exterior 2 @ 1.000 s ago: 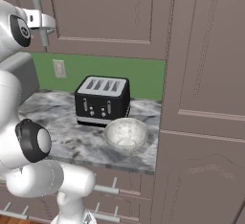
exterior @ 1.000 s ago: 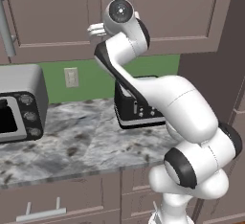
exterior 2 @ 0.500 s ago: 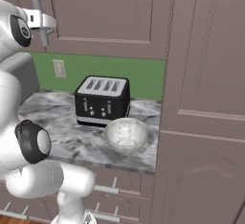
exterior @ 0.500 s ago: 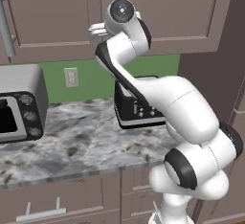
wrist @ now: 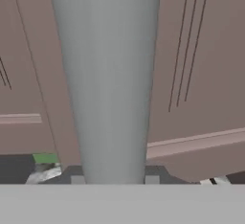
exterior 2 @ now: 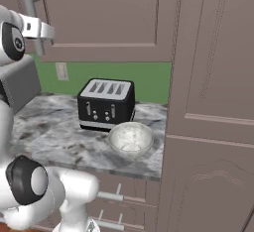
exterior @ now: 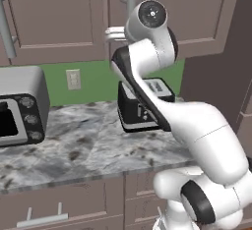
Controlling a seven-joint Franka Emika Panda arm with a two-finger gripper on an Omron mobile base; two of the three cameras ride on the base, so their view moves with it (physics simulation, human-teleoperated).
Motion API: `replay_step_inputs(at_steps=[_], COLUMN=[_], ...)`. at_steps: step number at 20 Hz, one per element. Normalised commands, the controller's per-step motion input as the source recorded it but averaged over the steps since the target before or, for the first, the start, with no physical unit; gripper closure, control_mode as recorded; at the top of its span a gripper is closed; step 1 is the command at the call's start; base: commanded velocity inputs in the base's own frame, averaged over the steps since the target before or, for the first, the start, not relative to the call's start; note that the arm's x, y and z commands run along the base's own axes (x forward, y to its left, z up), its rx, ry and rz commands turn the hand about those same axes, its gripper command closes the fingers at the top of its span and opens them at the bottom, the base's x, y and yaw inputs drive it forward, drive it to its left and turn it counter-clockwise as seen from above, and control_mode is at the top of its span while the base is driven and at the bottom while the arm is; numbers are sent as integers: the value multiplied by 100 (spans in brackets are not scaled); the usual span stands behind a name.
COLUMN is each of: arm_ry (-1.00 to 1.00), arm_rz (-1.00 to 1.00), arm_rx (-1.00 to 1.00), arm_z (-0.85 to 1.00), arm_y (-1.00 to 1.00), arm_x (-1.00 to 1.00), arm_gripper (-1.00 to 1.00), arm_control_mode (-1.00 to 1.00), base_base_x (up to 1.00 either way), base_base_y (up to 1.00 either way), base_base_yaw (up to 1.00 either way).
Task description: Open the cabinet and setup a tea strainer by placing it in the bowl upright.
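Some change since earlier frames: arm pose shifted, hand (exterior 2: 33,29) kept at handle (wrist: 107,79), fingers slightly narrowed. Hand closed narrow around grey bar handle of cabinet (exterior 2: 106,18); grip judged firm. Door slightly opened. Pull advised along hinge arc, wrist kept square so smooth round bar is not slipped off. Bowl (exterior 2: 130,139) seen well below hand on marbled tabletop (exterior 2: 54,132), glossy, speckled, beside boxy black toaster (exterior 2: 106,104). Tea strainer presumed behind door.
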Motion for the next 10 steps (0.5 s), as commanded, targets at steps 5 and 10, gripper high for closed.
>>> replay_step_inputs(at_steps=[5,10], arm_ry=[0,2], arm_rz=[0,0], arm_rx=[18,16], arm_z=[35,45], arm_y=[-51,-46], arm_x=[-97,-81], arm_gripper=[100,100], arm_control_mode=[-100,-100], base_base_x=[0,0], base_base_y=[0,0], base_base_yaw=[0,0])
